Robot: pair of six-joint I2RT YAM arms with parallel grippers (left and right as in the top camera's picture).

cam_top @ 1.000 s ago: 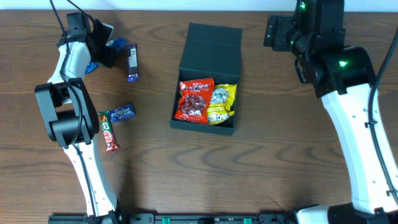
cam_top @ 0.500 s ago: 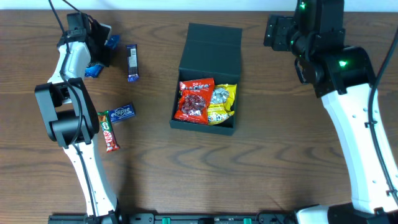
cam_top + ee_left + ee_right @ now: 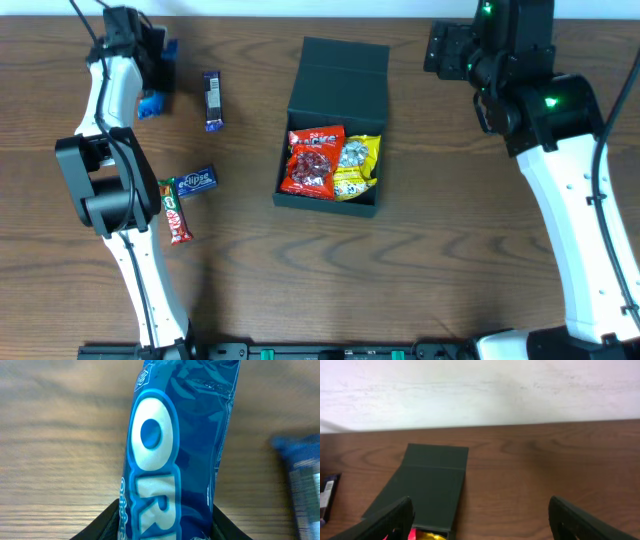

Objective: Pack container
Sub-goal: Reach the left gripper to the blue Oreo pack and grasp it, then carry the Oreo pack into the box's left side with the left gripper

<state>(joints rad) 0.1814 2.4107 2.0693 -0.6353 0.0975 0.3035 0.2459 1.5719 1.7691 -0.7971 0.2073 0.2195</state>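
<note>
The container [image 3: 331, 128] is seen near the middle of the wooden table [image 3: 430, 270], with its flap lid folded open and laid flat on the far side. Inside the container, a red snack packet [image 3: 315, 160] and a yellow snack packet [image 3: 356, 166] are laid side by side, touching.

The left gripper [image 3: 160, 527] is held well to the left of the container in the overhead view, near the far edge of the table. Its jaws are closed on a blue Oreo packet [image 3: 175, 445], which is seen raised above the wood in the left wrist view.

Between that gripper and the container, a dark blue bar [image 3: 211, 100] is laid flat. Nearer than it, also left of the container, an Eclipse packet [image 3: 195, 182] and a red bar [image 3: 177, 212] are found touching.

The right gripper [image 3: 480, 525] is held beyond the container's far right corner, with its jaws spread wide and nothing between them.
</note>
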